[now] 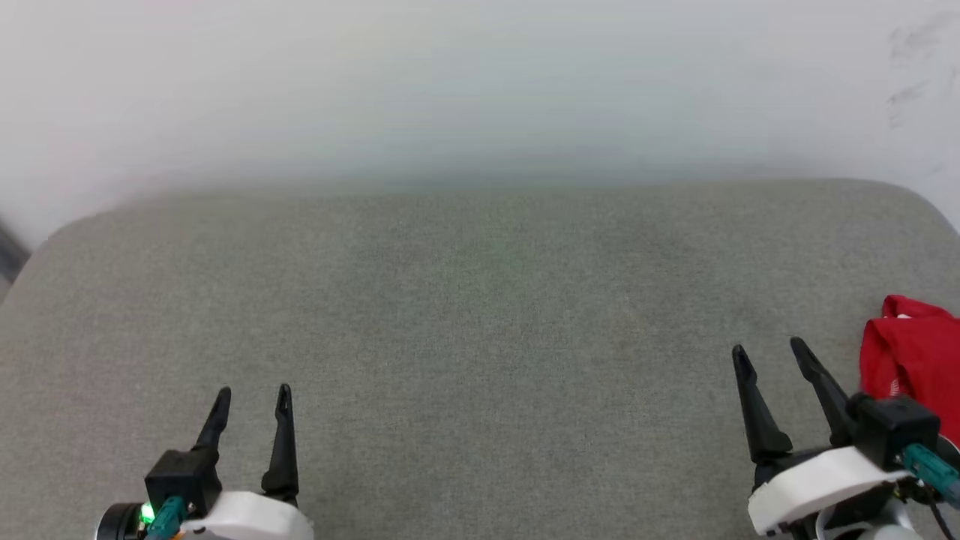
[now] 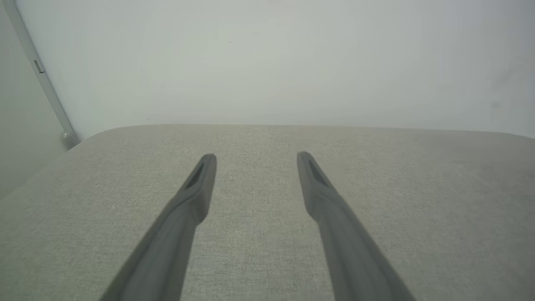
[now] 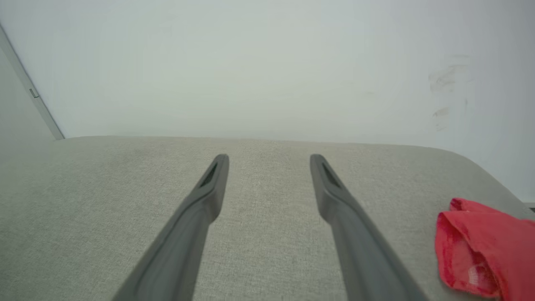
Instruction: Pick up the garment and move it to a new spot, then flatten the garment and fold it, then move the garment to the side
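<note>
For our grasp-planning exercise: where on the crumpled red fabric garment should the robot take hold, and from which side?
Grip the rolled left edge of the crumpled red fabric garment, facing the open right gripper. Coming from its left, over the grey fabric surface, seems best: the heap sits at the surface's right edge, and that fold stands up enough to pinch.

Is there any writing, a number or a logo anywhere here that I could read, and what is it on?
None can be read.
The red garment, bunched near the right side of the grey fabric surface, shows a small white mark, too blurred to read.
The left gripper and right gripper show no label.
</note>
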`<state>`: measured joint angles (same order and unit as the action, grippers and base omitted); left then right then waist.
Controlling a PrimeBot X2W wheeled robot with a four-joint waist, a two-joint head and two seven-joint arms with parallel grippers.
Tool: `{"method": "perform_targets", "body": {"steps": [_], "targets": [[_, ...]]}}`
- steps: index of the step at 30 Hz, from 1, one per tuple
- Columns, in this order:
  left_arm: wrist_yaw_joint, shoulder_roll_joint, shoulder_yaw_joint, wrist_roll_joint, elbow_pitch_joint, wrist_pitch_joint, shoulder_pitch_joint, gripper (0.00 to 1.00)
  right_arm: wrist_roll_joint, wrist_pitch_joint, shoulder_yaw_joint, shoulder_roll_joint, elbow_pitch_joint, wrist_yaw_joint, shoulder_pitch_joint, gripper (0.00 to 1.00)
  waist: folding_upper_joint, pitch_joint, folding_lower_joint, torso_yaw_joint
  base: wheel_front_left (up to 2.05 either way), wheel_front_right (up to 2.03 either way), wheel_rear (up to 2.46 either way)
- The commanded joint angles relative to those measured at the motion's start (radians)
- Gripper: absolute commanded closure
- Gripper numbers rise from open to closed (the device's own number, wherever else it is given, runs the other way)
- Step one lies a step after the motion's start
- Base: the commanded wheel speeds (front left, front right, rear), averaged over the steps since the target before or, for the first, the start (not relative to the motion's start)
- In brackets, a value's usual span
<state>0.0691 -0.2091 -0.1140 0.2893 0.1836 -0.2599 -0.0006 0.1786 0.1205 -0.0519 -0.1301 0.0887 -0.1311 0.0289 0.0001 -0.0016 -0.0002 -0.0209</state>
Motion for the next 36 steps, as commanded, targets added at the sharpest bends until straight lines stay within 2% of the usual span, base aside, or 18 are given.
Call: {"method": "perform_targets", "body": {"steps": [1,12,26,27,30,36], "targets": [[-0.005,-0.004,0.002,0.002,-0.003,-0.005,0.016,0.0,-0.005,-0.004,0.004,0.008,-0.017,0.001,-0.023,0.0,-0.0001,-0.012,0.0002,-0.005,0.0,0.0,0.0],[-0.012,0.002,-0.009,0.012,-0.002,-0.006,0.054,0.0,-0.012,-0.036,0.039,0.032,-0.093,0.001,-0.116,0.0,-0.0001,-0.035,0.0002,-0.015,0.0,0.0,0.0],[-0.012,-0.003,-0.015,0.015,-0.001,-0.007,0.042,0.0,-0.007,-0.022,0.023,0.022,-0.091,0.001,-0.122,0.0,-0.0001,-0.033,0.0002,-0.015,0.0,0.0,0.0],[-0.012,0.001,-0.013,0.015,0.0,0.001,0.047,1.0,-0.007,-0.027,0.023,0.027,-0.089,0.0,-0.112,1.0,-0.0001,-0.033,0.0002,-0.015,0.0,0.0,0.0],[-0.012,0.011,-0.015,0.016,0.027,0.004,0.061,1.0,-0.002,-0.032,0.02,0.031,-0.061,0.0,-0.117,1.0,-0.0001,-0.033,0.0002,-0.015,0.0,0.0,0.0],[-0.028,0.023,0.008,0.125,0.033,0.037,0.043,1.0,0.123,-0.044,0.027,0.031,-0.046,0.0,-0.102,1.0,-0.0001,-0.031,0.0002,-0.013,0.0,0.0,0.0]]}}
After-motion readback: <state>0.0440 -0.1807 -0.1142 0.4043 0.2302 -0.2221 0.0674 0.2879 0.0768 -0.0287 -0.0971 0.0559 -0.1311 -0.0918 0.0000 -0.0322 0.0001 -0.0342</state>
